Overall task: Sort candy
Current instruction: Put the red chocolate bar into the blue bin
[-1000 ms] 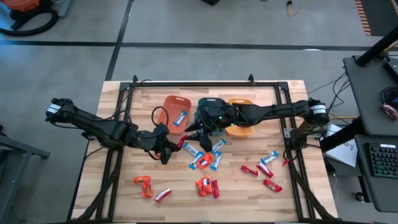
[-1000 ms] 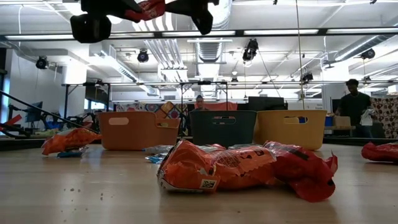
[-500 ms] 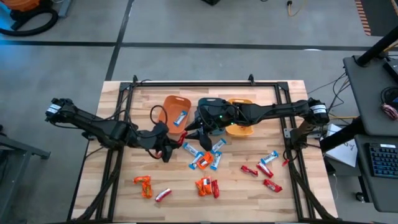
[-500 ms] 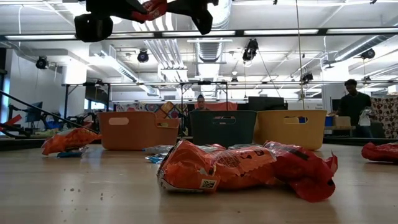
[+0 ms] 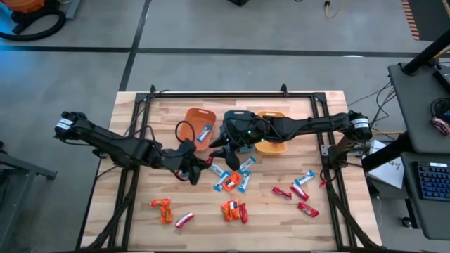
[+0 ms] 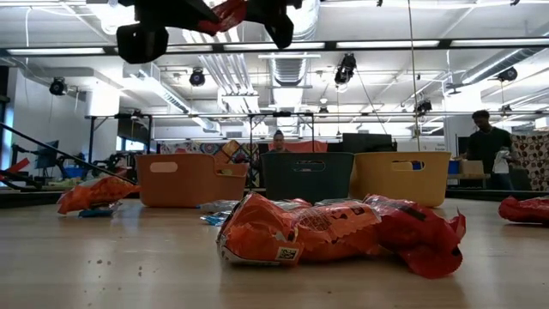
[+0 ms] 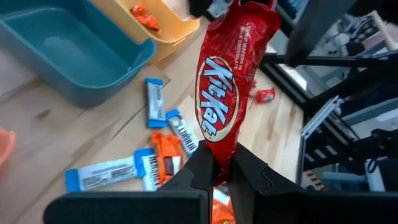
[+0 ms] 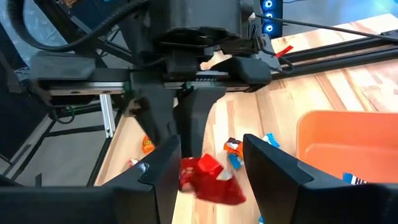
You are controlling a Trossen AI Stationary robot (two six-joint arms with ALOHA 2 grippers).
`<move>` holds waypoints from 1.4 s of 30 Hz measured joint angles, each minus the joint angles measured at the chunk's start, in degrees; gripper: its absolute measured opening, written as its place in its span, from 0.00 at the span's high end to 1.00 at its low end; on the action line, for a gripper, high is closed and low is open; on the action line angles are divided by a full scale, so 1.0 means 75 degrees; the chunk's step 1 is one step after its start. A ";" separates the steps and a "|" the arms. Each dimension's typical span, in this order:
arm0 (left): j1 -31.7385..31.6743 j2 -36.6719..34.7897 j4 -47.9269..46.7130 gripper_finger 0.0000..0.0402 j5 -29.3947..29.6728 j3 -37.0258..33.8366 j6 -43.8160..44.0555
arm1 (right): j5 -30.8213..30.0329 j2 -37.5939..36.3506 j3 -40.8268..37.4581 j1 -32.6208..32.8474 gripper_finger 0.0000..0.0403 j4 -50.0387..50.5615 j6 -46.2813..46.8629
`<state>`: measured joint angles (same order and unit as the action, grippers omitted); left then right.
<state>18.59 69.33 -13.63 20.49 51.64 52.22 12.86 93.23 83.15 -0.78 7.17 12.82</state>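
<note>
- Left pincer: clamped on one end of a red shiny-wrapped KitKat candy bar, which stands out past the fingertips. Held above the wooden table, near its middle, just ahead of the bins; the high carry probably serves to clear the loose pieces below on the way to a bin.
- Right pincer: fingers apart, the red bar between them, hovering just opposite the left pincer over the middle of the table. Its wrist view looks straight onto the red bar between its fingers, which suggests either a handover or a wait beside the work.
- Orange plastic bin: at the far middle of the table, holding one blue-and-white wrapped candy.
- Teal plastic bin: beside the orange one, no candy seen in the part that shows.
- Yellow-orange plastic bin: next in the row, one small orange-wrapped piece inside. Bins likely stand for one colour each.
- Loose blue-and-white and orange candies: clustered mid-table, below the pincers.
- Loose orange and red candies: near the front edge; a further red and blue group lies toward the right side, and orange and red pieces toward the left.
- Judgement: most pieces remain unsorted.
</note>
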 joint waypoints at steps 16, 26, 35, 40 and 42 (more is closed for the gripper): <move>-0.0003 0.0025 0.0218 0.98 -0.0001 0.0000 -0.0118 | 0.0085 0.0000 0.0000 0.0000 0.77 -0.0002 0.0011; -0.0009 0.0022 0.0218 0.95 -0.0002 0.0000 -0.0069 | 0.0090 0.0000 0.0000 -0.0001 0.95 -0.0005 -0.0120; -0.0035 0.0016 0.0001 0.72 -0.0005 0.0000 0.0164 | 0.0104 0.0000 0.0000 -0.0338 0.96 0.0254 -0.0067; -0.0038 -0.0013 -0.0711 0.60 -0.0400 0.0000 0.0380 | -0.0372 -0.0003 0.0000 -0.0808 0.96 0.1489 0.0003; -0.0038 -0.0013 -0.1100 0.57 -0.0716 0.0000 0.0534 | -0.1109 -0.0003 0.0000 -0.1014 0.96 0.2236 -0.0058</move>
<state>18.31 69.23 -21.88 15.12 51.64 56.22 4.54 93.21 83.15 -8.38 23.94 12.38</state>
